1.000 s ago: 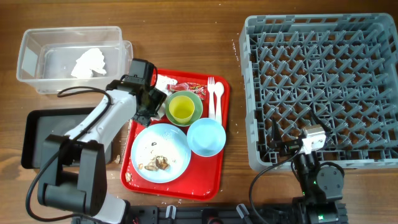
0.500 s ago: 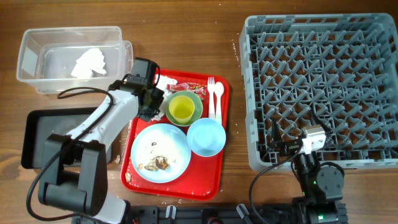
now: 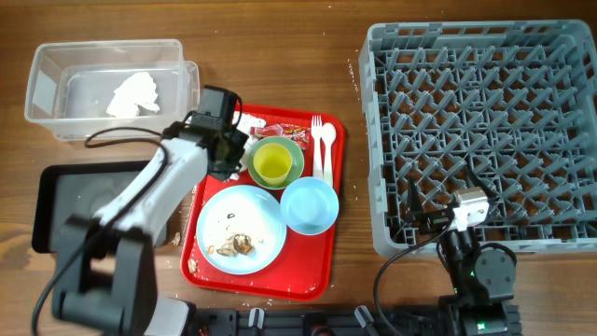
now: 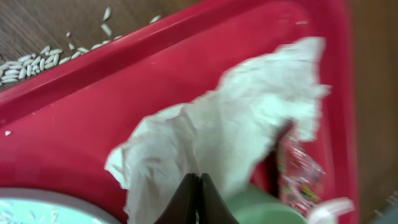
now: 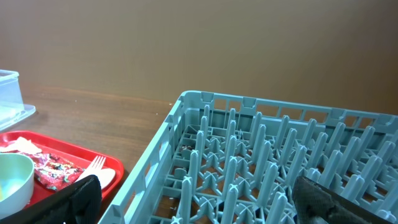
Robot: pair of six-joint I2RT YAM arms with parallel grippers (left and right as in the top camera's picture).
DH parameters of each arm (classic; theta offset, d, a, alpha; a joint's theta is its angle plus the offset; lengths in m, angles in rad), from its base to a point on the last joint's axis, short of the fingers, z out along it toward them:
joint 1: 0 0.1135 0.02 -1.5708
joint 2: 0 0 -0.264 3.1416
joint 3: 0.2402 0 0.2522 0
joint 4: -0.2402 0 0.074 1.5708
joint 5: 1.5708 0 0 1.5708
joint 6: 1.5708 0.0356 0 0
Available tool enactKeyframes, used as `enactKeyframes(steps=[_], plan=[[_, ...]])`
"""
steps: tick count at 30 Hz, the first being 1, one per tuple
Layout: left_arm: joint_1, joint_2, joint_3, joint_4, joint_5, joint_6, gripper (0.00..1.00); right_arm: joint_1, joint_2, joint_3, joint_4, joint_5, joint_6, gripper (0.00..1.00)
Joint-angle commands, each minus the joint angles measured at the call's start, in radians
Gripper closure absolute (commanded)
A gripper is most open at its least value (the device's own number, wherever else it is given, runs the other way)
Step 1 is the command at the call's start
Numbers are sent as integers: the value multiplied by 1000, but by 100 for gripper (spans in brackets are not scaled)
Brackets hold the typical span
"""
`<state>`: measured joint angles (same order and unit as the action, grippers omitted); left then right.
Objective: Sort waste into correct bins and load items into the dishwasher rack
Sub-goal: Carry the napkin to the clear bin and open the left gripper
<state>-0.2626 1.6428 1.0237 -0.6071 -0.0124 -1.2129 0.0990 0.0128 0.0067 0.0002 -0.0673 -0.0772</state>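
While clr tub (image 3: 47,93) holds 1 napkin (image 3: 133,94), plate (image 3: 264,207) w/ food scraps (image 3: 233,245).

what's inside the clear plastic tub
One crumpled white napkin lies in the clear tub; nothing else shows there. Anything beneath the napkin is covered.

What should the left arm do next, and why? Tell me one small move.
Probably lift straight up. The left gripper looks shut on the crumpled napkin, which lies on the red tray. Raising it would clear the tray before carrying it toward the clear tub, where another napkin already lies.
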Motion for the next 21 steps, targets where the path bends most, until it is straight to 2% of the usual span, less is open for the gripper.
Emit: enactKeyframes(steps=[1, 7, 11, 13, 15, 19, 21], plan=[[-5, -185, 18, -2, -86, 61, 96, -6, -8, -2, 2, -2, -8, 0], [-5, -411, 18, 36, -318, 61, 96, -6, -8, -2, 2, -2, -8, 0], [8, -465, 18, 167, -573, 61, 96, -6, -8, -2, 2, -2, -9, 0], [24, -465, 18, 238, -601, 62, 96, -6, -8, -2, 2, -2, -9, 0], [45, -465, 18, 336, -600, 124, 96, -6, -8, -2, 2, -2, -9, 0], [101, -436, 18, 607, -599, 330, 96, -6, -8, -2, 2, -2, -9, 0], [136, -384, 18, 675, -599, 380, 96, -6, -8, -2, 2, -2, -8, 0]])
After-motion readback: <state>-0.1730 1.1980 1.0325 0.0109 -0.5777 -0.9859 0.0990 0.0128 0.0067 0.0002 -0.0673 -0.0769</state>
